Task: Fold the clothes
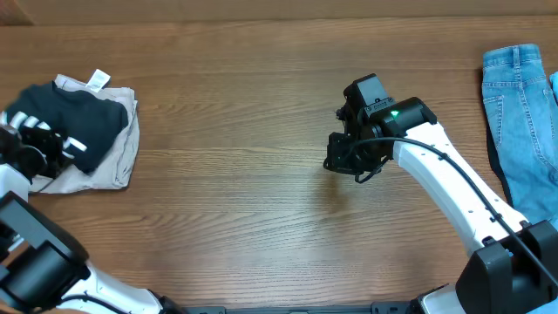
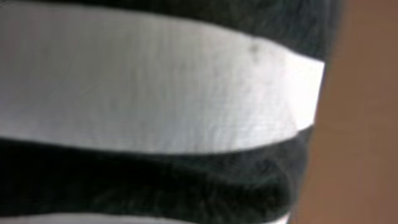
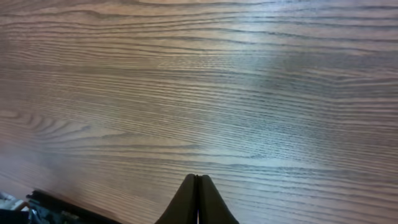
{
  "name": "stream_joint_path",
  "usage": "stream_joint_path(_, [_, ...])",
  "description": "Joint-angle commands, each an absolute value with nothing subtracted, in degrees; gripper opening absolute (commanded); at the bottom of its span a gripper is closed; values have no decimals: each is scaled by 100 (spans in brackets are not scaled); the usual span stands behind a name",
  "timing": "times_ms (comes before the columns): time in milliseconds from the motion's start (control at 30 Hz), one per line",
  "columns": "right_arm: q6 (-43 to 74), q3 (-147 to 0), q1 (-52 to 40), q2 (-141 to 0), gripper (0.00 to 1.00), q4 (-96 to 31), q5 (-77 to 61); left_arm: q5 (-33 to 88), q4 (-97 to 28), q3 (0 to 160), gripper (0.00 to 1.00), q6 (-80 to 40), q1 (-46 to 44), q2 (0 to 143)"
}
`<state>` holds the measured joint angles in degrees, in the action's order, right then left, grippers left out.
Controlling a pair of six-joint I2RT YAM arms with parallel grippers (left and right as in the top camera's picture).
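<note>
1. Nearest the robot's side, the right gripper [image 3: 198,193] hangs over bare wood near the middle of the table [image 1: 227,201]. Its two dark fingers are pressed together with nothing between them.
2. At the left edge, the left gripper [image 1: 39,146] sits on the near-left part of the T-shirt [image 1: 87,118]. Its wrist camera is filled by blurred dark cloth and a broad band of the white lettering [image 2: 155,87], with a strip of wood at the right. The fingers do not show there, and from above they merge with the dark fabric, so I cannot tell whether they are pinching the cloth or merely resting on it.
3. The T-shirt lies bunched into a compact dark heap on top of the beige shorts [image 1: 122,161], which stick out along its right and near sides.
4. Beyond the heap, a white tag [image 1: 98,80] pokes out at the shorts' far edge.
5. Well apart, at the far right edge of the table, lie light blue jeans [image 1: 523,113].
</note>
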<state>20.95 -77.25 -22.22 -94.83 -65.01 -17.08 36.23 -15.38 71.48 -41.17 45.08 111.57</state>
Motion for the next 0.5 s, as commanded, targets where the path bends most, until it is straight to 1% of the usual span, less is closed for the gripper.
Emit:
stream_joint_path(0, [2056,-7776,-2209,-9450,4,-6486,-1653,3841,-1855,7037,4,-3981,4517,11306])
stream_joint_path(33, [2056,-7776,-2211,-9450,4,-6488,-1656,3852,-1975,7032,6,-3986,4534,11303])
stream_joint_path(67, [2053,-7776,-2211,-9450,4,-6488,-1656,3959,-2036,7032,16,-3986,4552,11303])
stream_joint_path(100, [2053,-7776,-2211,-9450,4,-6490,-1656,4132,-2112,7032,31,-4001,4582,11288])
stream_joint_path(133, [2053,-7776,-2211,-9450,4,-6499,-1656,4318,-2169,7032,49,-4080,4619,11271])
stream_joint_path(167, [2053,-7776,-2211,-9450,4,-6508,-1656,4563,-2200,7032,59,-4174,4665,11238])
stream_joint_path(200, [2051,-7776,-2211,-9450,4,-6514,-1656,4742,-2202,7035,63,-4239,4698,11216])
stream_joint_path(267, [2051,-7776,-2211,-9450,4,-6519,-1656,5199,-2217,7035,78,-4259,4816,11041])
stream_joint_path(300, [2051,-7776,-2211,-9450,4,-6519,-1656,5339,-2272,7035,79,-4202,4895,10892])
stream_joint_path(333, [2051,-7776,-2211,-9450,4,-6519,-1656,5400,-2355,7035,87,-4112,4971,10739])
stream_joint_path(400, [2049,-7776,-2211,-9450,4,-6514,-1656,5439,-2650,7035,94,-3990,5162,10296])
stream_joint_path(433, [2038,-7776,-2211,-9450,4,-6512,-1656,5555,-2738,7035,100,-3872,5275,10018])
stream_joint_path(467, [1977,-7776,-2209,-9450,4,-6508,-1658,5666,-2832,7035,100,-3800,5367,9784])
